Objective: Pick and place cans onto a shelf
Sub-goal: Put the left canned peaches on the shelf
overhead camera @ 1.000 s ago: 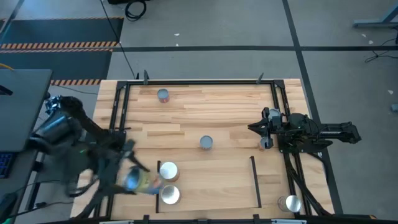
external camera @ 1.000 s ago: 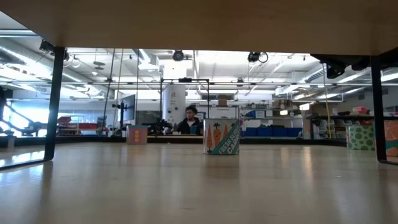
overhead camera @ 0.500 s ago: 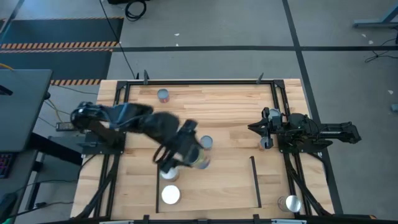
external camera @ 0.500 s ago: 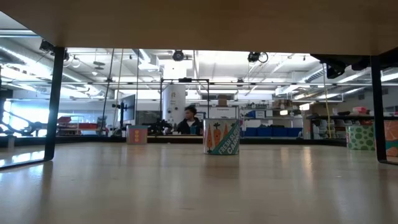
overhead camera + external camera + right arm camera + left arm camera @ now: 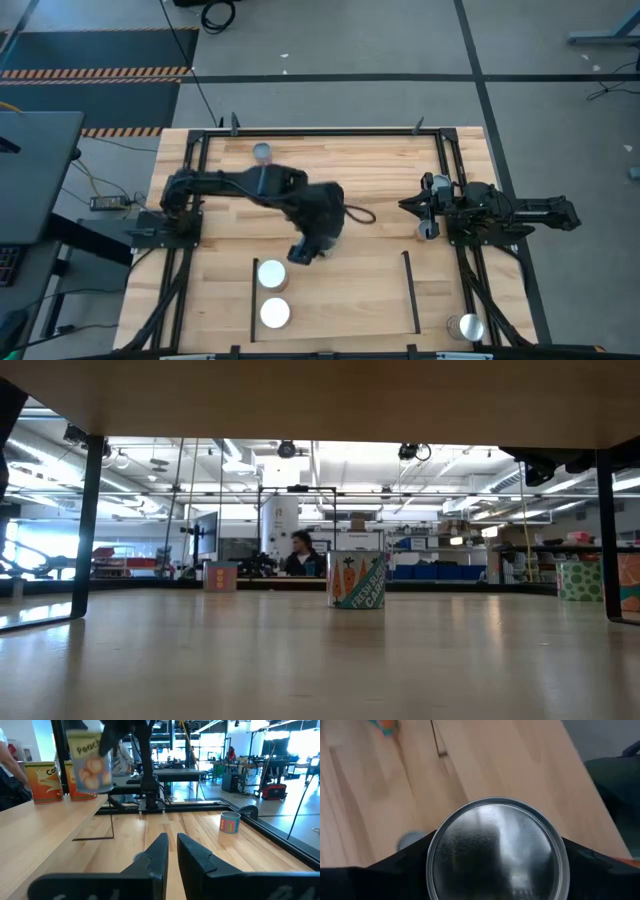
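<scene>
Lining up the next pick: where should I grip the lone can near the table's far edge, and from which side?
Probably best: come straight down and pinch the round side wall, fingers on its two open sides. The far can stands upright, top up, with bare wood either side; the table frame runs close behind. The left gripper holds another can.

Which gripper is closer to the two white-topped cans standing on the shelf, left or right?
Left. The left gripper, shut on a can, hangs just beside the white-topped cans on the shelf. The right gripper waits at the table's right edge, just inside the right rail.
</scene>
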Controlling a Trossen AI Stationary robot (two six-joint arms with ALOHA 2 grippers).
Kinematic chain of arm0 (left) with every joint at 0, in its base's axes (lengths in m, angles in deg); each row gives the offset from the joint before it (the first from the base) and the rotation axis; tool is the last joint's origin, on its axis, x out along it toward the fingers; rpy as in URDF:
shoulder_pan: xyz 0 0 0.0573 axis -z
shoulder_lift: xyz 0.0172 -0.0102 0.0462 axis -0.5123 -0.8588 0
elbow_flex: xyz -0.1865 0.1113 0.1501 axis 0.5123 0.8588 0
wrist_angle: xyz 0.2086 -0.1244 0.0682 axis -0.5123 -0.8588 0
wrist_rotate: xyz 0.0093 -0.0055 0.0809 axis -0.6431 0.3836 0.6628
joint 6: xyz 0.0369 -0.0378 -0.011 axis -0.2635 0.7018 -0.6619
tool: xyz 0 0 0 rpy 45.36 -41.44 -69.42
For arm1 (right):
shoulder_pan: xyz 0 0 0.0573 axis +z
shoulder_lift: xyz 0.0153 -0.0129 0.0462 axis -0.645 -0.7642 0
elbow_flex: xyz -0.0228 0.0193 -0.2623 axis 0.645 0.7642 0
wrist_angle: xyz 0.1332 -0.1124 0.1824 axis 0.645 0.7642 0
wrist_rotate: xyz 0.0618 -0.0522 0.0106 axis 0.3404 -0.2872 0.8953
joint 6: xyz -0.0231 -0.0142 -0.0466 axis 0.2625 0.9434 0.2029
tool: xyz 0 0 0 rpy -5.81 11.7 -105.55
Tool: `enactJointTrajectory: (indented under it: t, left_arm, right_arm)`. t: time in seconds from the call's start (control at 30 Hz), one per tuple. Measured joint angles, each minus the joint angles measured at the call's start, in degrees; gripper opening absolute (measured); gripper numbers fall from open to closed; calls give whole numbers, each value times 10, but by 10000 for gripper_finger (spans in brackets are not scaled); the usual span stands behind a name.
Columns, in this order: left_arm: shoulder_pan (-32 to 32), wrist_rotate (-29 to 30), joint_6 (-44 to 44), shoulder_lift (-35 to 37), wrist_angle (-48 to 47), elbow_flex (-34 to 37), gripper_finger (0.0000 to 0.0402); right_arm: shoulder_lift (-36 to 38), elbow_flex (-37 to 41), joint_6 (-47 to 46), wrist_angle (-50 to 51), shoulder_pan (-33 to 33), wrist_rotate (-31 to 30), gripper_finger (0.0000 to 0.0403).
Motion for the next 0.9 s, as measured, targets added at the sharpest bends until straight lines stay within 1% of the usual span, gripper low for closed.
enactJointTrajectory:
  t: [0.1,0.27,0.4,0.47,0.53,0.63,0.73,0.9]
  left_arm:
    - [23,30,25,1,3,9,318]
    - [71,65,41,1,14,10,319]
    - [113,142,59,1,16,10,319]
    - [131,163,80,1,27,10,318]
    - [141,166,105,2,38,13,317]
    - [142,166,149,4,71,41,317]
    - [137,177,162,4,80,69,317]
    - [129,176,184,6,92,96,321]
  right_arm:
    - [0,0,0,0,0,0,47]
    - [0,0,0,0,0,0,47]
    - [0,0,0,0,0,0,47]
    - [0,0,0,0,0,0,47]
    - [0,0,0,0,0,0,47]
    - [0,0,0,0,0,0,47]
    - [0,0,0,0,0,0,47]
    - [0,0,0,0,0,0,47]
